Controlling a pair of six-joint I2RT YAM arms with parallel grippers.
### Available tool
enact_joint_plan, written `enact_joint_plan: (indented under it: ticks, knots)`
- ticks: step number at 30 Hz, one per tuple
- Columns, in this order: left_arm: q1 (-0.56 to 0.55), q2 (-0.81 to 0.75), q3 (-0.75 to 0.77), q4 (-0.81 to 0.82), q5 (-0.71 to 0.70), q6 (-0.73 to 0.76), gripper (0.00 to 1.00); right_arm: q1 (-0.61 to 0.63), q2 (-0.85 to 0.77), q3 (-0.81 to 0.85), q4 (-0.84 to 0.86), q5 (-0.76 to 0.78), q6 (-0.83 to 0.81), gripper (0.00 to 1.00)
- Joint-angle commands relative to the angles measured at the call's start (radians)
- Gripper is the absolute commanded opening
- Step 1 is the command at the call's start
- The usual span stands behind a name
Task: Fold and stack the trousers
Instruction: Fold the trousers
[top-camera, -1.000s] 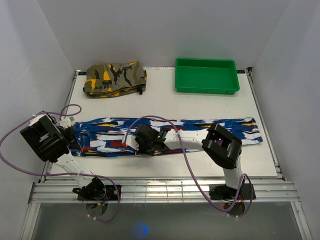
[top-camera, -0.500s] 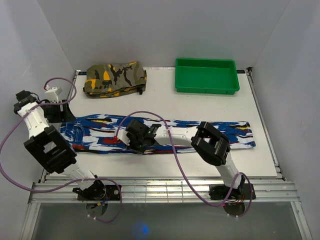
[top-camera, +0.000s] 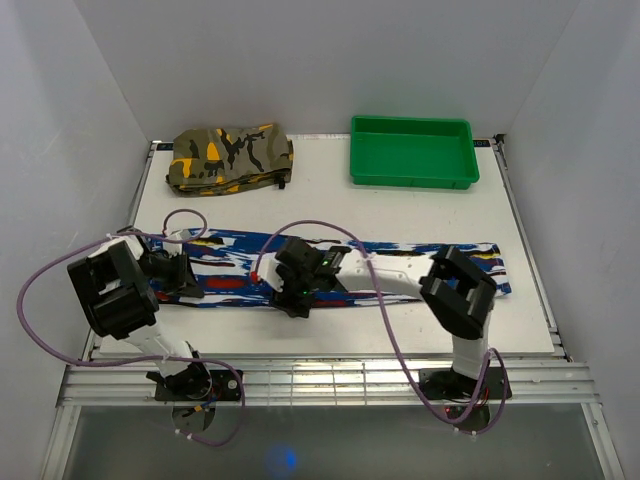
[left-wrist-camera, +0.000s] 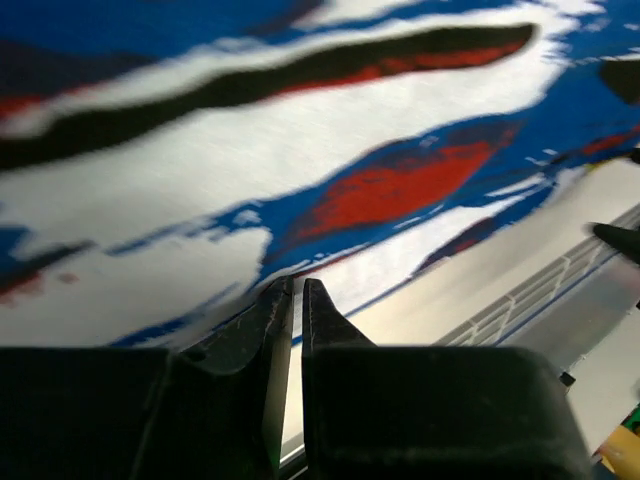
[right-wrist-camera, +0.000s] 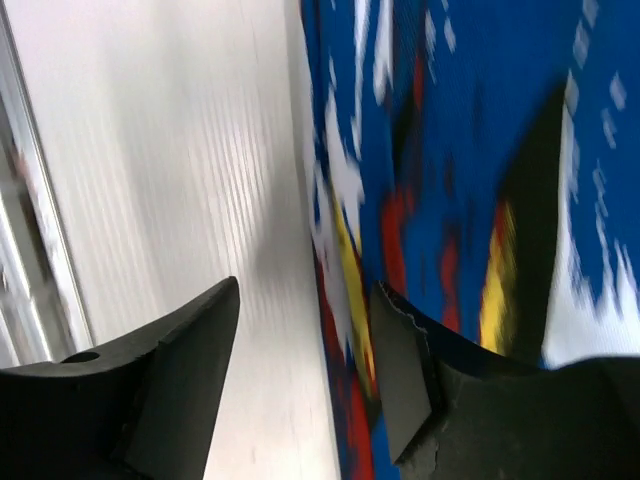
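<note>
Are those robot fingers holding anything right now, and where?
Right fingers stand open astride the trousers' near edge, gripping nothing. Left fingers are almost closed at the cloth's edge; whether they pinch it cannot be told.

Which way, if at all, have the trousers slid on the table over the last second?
Yes, slightly left. The right end of the trousers now lies farther from the right edge of the table than a second ago.

Left end effector barely parted; right end effector wide apart
</note>
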Motion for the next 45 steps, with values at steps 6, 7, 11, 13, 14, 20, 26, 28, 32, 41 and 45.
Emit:
enact_joint_plan:
  ticks: [6,7,11,13,14,20,26,28,32,41,45]
  knots:
    - [0.01,0.074,0.028,0.142,-0.13,-0.041,0.2,-0.238,-0.402,-0.301,-0.187,0.045,-0.145,0.52]
    - [0.01,0.076,0.028,0.147,-0.136,-0.035,0.2,-0.275,-0.437,-0.372,-0.201,0.058,-0.184,0.49]
    - [0.01,0.077,0.033,0.152,-0.14,-0.029,0.2,-0.496,-0.629,-0.526,-0.256,0.124,-0.356,0.47]
    - [0.01,0.082,0.034,0.156,-0.144,-0.029,0.2,-0.528,-0.7,-0.563,-0.267,0.153,-0.41,0.46]
    - [0.01,0.088,0.034,0.158,-0.144,-0.031,0.2,-0.533,-0.721,-0.578,-0.272,0.157,-0.432,0.45]
    - [0.01,0.097,0.019,0.176,-0.133,-0.054,0.19,-0.492,-0.614,-0.478,-0.272,0.024,-0.325,0.41]
    - [0.01,0.097,0.017,0.181,-0.14,-0.061,0.2,-0.281,-0.444,-0.359,-0.091,0.099,-0.173,0.35]
    - [0.01,0.097,0.016,0.184,-0.143,-0.064,0.2,-0.228,-0.396,-0.307,-0.065,0.127,-0.142,0.35]
    - [0.01,0.097,0.004,0.199,-0.141,-0.072,0.2,-0.142,-0.289,-0.244,-0.048,0.193,-0.137,0.31]
    - [0.01,0.116,0.013,0.199,-0.126,-0.088,0.2,-0.065,-0.189,-0.226,-0.013,0.294,-0.157,0.3]
    - [0.01,0.114,0.013,0.199,-0.13,-0.086,0.2,-0.064,-0.174,-0.241,0.006,0.314,-0.163,0.3]
